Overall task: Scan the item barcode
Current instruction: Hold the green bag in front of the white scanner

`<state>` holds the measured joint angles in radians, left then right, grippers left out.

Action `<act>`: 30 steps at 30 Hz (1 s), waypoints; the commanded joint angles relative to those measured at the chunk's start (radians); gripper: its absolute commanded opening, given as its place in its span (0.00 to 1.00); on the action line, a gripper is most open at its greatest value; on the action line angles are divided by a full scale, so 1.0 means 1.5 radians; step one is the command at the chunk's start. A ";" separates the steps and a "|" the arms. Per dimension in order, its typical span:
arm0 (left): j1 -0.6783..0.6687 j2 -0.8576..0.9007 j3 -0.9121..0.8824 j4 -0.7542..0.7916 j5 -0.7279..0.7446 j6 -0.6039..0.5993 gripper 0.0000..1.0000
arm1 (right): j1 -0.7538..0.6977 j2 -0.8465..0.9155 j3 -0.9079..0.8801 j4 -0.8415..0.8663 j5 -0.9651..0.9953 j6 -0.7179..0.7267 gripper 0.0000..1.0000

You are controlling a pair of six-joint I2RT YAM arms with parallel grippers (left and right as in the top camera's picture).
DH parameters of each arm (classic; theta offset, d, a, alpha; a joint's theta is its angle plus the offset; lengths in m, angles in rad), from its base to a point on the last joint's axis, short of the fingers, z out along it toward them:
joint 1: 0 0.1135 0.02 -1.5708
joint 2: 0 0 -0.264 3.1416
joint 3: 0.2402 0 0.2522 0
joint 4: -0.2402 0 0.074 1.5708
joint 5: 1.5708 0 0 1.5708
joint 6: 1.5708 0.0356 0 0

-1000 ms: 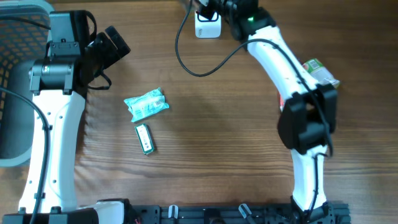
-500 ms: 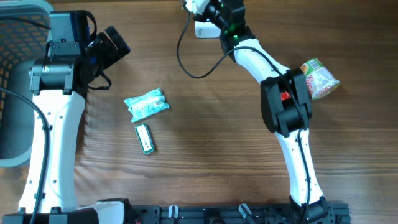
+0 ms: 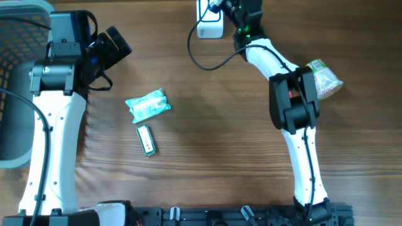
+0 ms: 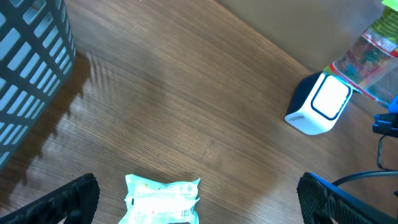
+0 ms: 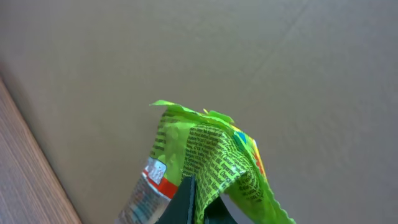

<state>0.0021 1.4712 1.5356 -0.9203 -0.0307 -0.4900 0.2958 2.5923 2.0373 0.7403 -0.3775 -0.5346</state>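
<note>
The right arm (image 3: 295, 107) rises from the lower right of the overhead frame, bends at its elbow on the right and stretches to the top centre. Its jaws are clenched on one edge of a green snack packet (image 5: 211, 165), held in the air close to the white barcode scanner (image 3: 210, 26) at the top edge of the desk (image 3: 220, 144). The left arm (image 3: 53, 107) stands along the left side next to the basket (image 3: 12, 37), jaws released and spread wide, with a teal wrapped pack (image 3: 147, 105) lying left of centre.
</note>
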 commanded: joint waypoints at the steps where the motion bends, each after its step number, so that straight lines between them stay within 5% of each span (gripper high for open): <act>1: 0.003 -0.012 0.010 0.002 0.003 0.013 1.00 | 0.002 0.025 0.013 0.040 0.042 0.045 0.05; 6: 0.003 -0.012 0.010 0.002 0.003 0.013 1.00 | -0.001 0.061 0.029 0.106 0.068 0.086 0.05; 23: 0.003 -0.012 0.010 0.002 0.003 0.013 1.00 | -0.001 0.067 0.052 0.010 0.022 0.054 0.04; 30: 0.003 -0.012 0.010 0.002 0.003 0.013 1.00 | 0.013 0.067 0.164 0.027 0.092 0.046 0.04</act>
<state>0.0021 1.4712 1.5356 -0.9203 -0.0307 -0.4900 0.2981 2.6839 2.1860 0.7692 -0.3237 -0.4461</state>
